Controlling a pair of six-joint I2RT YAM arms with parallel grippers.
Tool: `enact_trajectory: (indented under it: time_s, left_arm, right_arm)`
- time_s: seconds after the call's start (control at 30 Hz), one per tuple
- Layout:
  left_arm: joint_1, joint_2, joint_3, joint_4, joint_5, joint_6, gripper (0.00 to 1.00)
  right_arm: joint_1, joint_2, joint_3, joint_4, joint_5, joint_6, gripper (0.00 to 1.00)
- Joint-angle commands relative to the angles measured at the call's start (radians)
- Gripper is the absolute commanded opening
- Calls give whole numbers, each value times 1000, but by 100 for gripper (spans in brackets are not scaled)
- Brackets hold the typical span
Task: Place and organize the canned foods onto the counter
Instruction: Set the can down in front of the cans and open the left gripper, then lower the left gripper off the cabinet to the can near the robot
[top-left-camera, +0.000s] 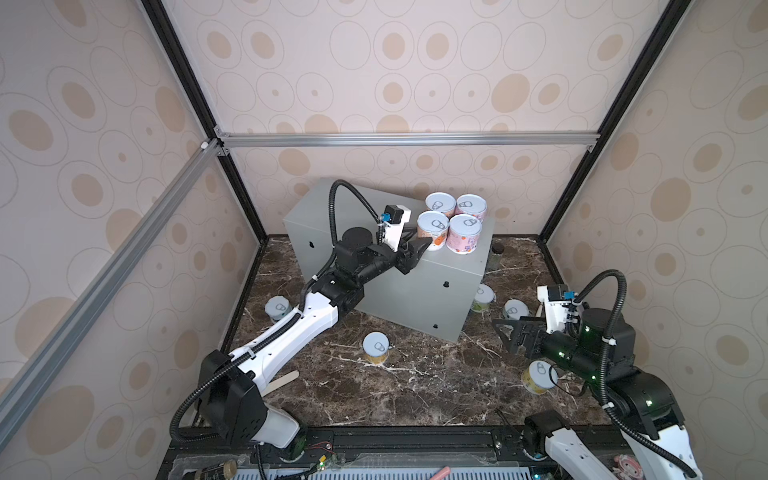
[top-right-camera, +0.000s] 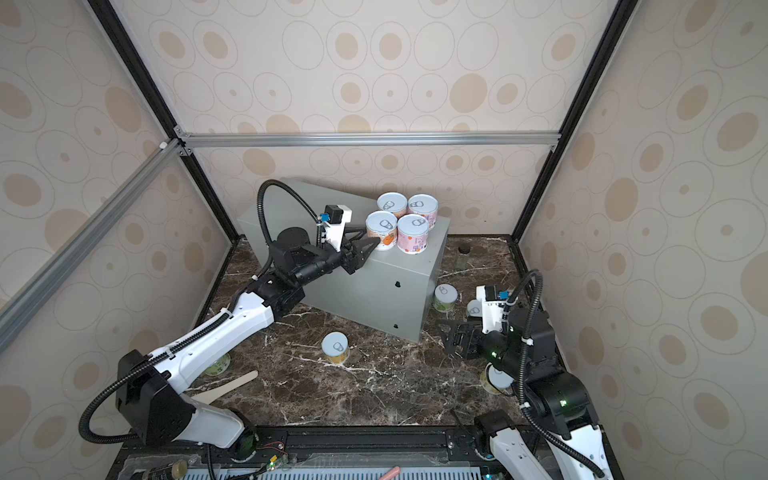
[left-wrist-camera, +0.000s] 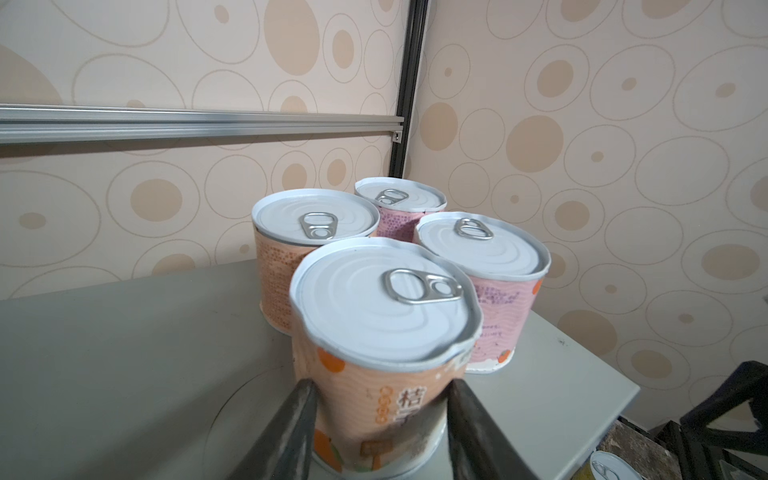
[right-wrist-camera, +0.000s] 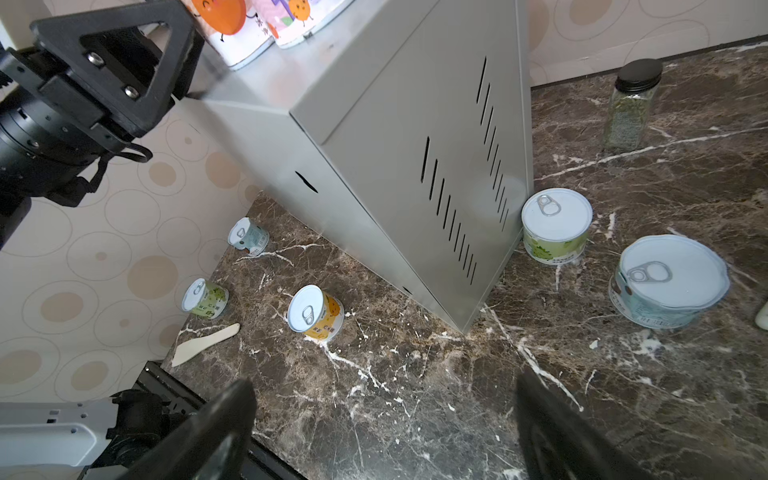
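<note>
The counter (top-left-camera: 316, 208) is a pale grey metal box standing askew at the back. My left gripper (top-left-camera: 424, 245) (left-wrist-camera: 380, 390) is shut on an orange-labelled can (top-left-camera: 432, 226) (left-wrist-camera: 386, 316) that stands on the counter's top, a finger pressed against each side of its lower wall. Three more cans stand packed beside and behind it: another orange one (left-wrist-camera: 291, 241) and two pink ones (top-left-camera: 464, 232) (top-left-camera: 471, 206). Several cans are on the dark marble floor, among them a yellow one (top-left-camera: 376, 347), a green one (right-wrist-camera: 555, 232) and a teal one (right-wrist-camera: 669, 282). My right gripper (top-left-camera: 505, 332) (right-wrist-camera: 384, 386) hangs open and empty above the floor.
A small dark-lidded glass jar (right-wrist-camera: 631, 104) stands right of the counter near the back wall. A wooden spatula (top-left-camera: 282, 380) lies on the floor under my left arm. Another yellow can (top-left-camera: 539, 376) sits half under my right arm. Patterned walls close in three sides.
</note>
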Motion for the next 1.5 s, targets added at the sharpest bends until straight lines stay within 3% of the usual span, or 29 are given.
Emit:
enact_trajectory:
  time_s: [0.0,0.5,0.83,1.0,1.47]
  left_arm:
    - [6,10,20,-11,36,-24,51]
    - [6,26,50,-35,57,-27,54]
    - [7,-138,-21,-107,-23,18,87]
    - [6,-267,-92,-152,-78,11,99]
    - [6,-523,-295,-387,-344,-67,99]
  right_arm:
    - [5,12,-3,10,0,-18,99]
    - [31,-10,20,-49,24,-35,99]
    - [31,7,11,-19,19,-22,98]
    - [31,33,27,-16,6,-15,99]
    - [31,4,33,-66,26,-22,99]
